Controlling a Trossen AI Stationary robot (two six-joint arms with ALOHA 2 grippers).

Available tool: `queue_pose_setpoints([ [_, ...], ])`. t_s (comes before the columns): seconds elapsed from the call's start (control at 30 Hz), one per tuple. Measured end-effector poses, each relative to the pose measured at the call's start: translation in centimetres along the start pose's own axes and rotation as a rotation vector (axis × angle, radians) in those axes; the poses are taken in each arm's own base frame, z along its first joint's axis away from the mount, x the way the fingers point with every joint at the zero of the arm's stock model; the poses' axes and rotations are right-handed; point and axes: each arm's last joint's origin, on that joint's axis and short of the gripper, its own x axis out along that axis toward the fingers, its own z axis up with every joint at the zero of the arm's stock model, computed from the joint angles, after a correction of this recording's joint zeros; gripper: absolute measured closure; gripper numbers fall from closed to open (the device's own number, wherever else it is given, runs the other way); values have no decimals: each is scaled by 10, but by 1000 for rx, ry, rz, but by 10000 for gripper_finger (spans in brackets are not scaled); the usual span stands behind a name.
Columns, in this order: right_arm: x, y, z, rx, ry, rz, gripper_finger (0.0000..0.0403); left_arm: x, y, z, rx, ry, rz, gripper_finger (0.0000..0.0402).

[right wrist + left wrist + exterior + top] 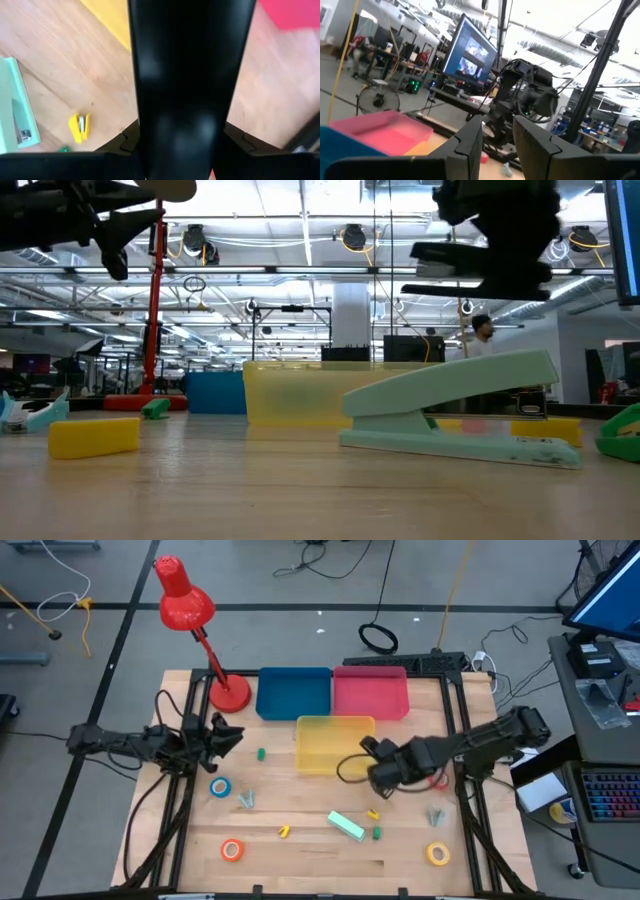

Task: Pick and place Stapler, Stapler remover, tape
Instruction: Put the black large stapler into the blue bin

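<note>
My right gripper [383, 768] hangs over the near right corner of the yellow bin [322, 726], shut on a black stapler [462, 256] held high above the table. A mint green stapler [347, 826] lies flat on the wood nearer the front. Blue tape [219, 787], orange tape [232, 850] and yellow tape [438, 854] lie flat. The red tape [441, 781] is mostly hidden under the right arm. Small yellow removers [284, 831] [373, 813] and green ones [261, 753] [377, 832] are scattered about. My left gripper [228, 736] waits open above the table's left side. My right gripper pinches the black stapler's body [185, 100] between its two fingers [126, 141], coming from above and slanting down. The stapler fills the gap between them. It is lifted clear of the table and sits about level, its jaw slightly apart [440, 272].
Blue bin [294, 693] and pink bin [370, 693] stand side by side at the far edge, behind the yellow one. A red desk lamp [228, 693] stands on the far left corner. Grey claw pieces [247, 800] [436, 815] lie on the wood. Bare wood lies along the front centre.
</note>
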Motion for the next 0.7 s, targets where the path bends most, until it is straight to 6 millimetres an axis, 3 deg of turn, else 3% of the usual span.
queue_pose_setpoints([
  [0.23,10,-14,38,-154,-65,58,257,30,-13,14,94,71,48,291],
  [0.47,17,-32,77,-336,-200,96,257,81,-31,31,287,171,171,291],
  [0.7,22,-48,98,-531,-266,67,257,132,-41,36,412,339,259,291],
])
